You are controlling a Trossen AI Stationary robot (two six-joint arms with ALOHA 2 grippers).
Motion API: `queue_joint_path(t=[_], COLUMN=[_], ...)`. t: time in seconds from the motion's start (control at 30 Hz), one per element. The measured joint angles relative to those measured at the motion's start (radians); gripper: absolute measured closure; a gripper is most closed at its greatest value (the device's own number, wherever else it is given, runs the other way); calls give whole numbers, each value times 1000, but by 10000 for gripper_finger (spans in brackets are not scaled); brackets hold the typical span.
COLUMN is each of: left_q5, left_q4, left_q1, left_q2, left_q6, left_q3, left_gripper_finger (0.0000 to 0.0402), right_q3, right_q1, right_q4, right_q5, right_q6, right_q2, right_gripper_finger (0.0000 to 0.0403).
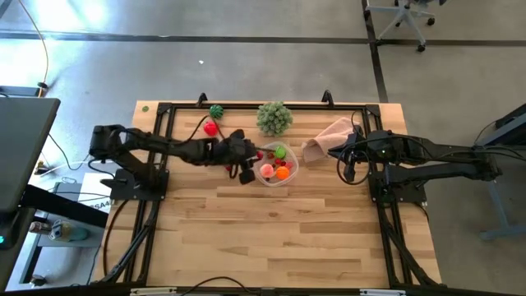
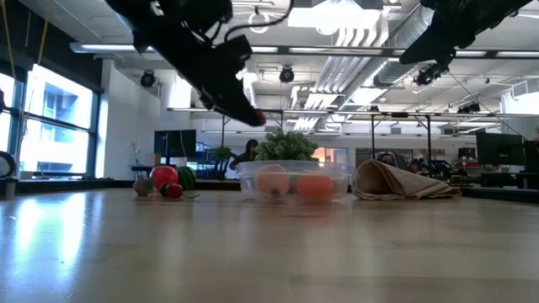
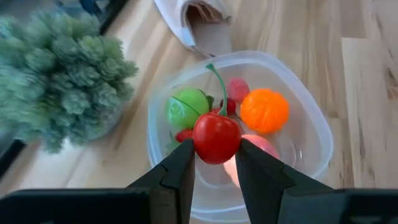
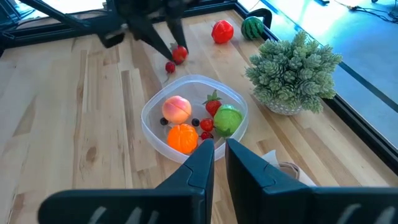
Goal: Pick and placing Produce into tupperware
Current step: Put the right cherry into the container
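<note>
The clear round tupperware (image 1: 289, 175) sits mid-table with a peach (image 4: 177, 109), an orange (image 4: 183, 138), a green apple (image 4: 228, 118), a strawberry (image 4: 213, 102) and small red bits inside. My left gripper (image 3: 215, 163) hangs over the tupperware's left rim, shut on a red cherry (image 3: 216, 138) with a green stem. A smaller red ball (image 4: 170, 66) shows just beside the cherry. My right gripper (image 4: 219, 155) waits shut in the air to the right of the tupperware, above the pink cloth (image 1: 329, 136). More produce lies at the far left: a red piece (image 1: 210, 127) and a dark green piece (image 1: 216, 110). My left gripper pinches the cherry's round body (image 3: 200, 144) between its two fingertips, one on each side. The fingers come slanting down from the table's left. The cherry hangs clear above the tupperware's rim, and its stem (image 3: 217, 84) points away from the fingers.
The pale green leafy ball (image 1: 274, 117) stands just behind the tupperware, near the black frame rail at the far edge. A small green piece (image 1: 145, 108) lies at the far left corner. Bare wood fills the near half of the table.
</note>
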Motion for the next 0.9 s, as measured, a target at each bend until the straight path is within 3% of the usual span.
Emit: queue_joint_path(t=[0.13, 0.37, 0.9], left_q5=[105, 182, 215], left_q4=[0, 8, 3], left_q1=[59, 109, 138], left_q2=[70, 160, 249], left_q6=[1, 0, -11], left_q3=[11, 37, 69], left_gripper_finger=[302, 302, 302], right_q3=[0, 0, 0], right_q1=[0, 0, 0], right_q4=[0, 0, 0], right_q5=[0, 1, 3], right_q6=[0, 0, 0], right_q2=[0, 0, 0], right_gripper_finger=[373, 373, 373])
